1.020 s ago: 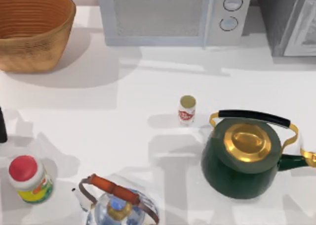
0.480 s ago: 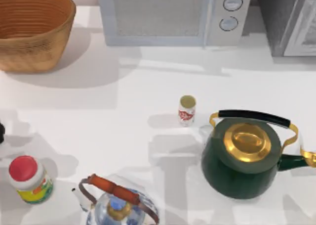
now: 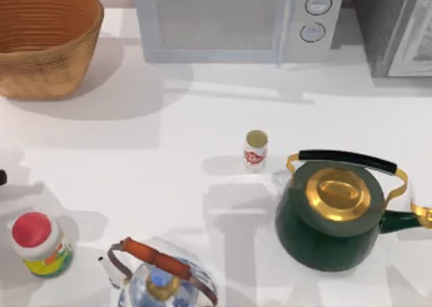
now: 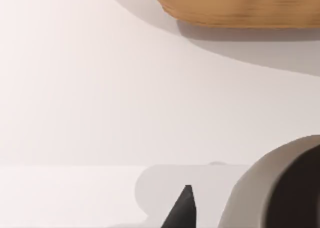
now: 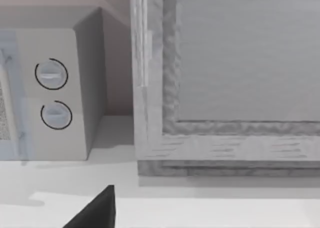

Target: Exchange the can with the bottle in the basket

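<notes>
The can point(image 3: 255, 150), small and white with red markings and a gold top, stands upright on the table just right of the middle. The wicker basket point(image 3: 47, 57) sits at the far left back corner, and the part of its inside that I see is bare. The left wrist view looks at its ribbed side point(image 4: 240, 10). The bottle is out of view. A dark sliver point(image 3: 2, 177) at the table's left edge belongs to my left arm's side. A dark tip of my left gripper point(image 4: 183, 210) hangs over bare table beside a pale rounded shape point(image 4: 260, 193). My right gripper point(image 5: 100, 210) faces the back right corner.
A green kettle with a gold lid point(image 3: 337, 212) stands right of the can. A blue-and-white kettle point(image 3: 158, 276) and a red-capped jar point(image 3: 40, 245) are at the front left. A microwave point(image 3: 236, 20) and a grey cabinet point(image 3: 398, 27) line the back.
The dark shape at the table's left edge has shrunk and slid leftward, almost out of the top view. The can, kettles, jar and basket have not moved.
</notes>
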You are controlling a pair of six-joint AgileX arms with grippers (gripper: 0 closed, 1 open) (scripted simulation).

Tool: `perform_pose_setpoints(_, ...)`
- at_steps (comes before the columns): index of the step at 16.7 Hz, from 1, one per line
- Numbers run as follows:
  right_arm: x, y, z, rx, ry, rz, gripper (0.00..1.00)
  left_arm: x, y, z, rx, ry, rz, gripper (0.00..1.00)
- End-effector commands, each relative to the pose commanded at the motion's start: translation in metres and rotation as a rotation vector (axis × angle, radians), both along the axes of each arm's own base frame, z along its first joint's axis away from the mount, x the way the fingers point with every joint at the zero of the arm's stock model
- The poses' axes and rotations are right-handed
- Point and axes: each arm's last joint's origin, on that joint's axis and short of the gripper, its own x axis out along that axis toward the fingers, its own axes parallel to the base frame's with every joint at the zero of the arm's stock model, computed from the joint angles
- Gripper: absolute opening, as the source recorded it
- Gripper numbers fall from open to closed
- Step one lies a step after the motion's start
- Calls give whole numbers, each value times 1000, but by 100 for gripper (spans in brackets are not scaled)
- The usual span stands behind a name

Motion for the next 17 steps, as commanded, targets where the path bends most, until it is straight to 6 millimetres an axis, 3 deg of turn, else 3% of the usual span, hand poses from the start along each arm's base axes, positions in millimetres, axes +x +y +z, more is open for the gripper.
perform_pose_setpoints(2,0,0,0,0,0,0,100,0,0,0,0,0,0,0)
perform_pose_setpoints(12,0,0,0,0,0,0,100,1,0,1,0,2,2,0)
perform_pose_setpoints(17,0,0,0,0,0,0,100,25,7,27,13,5,63,0)
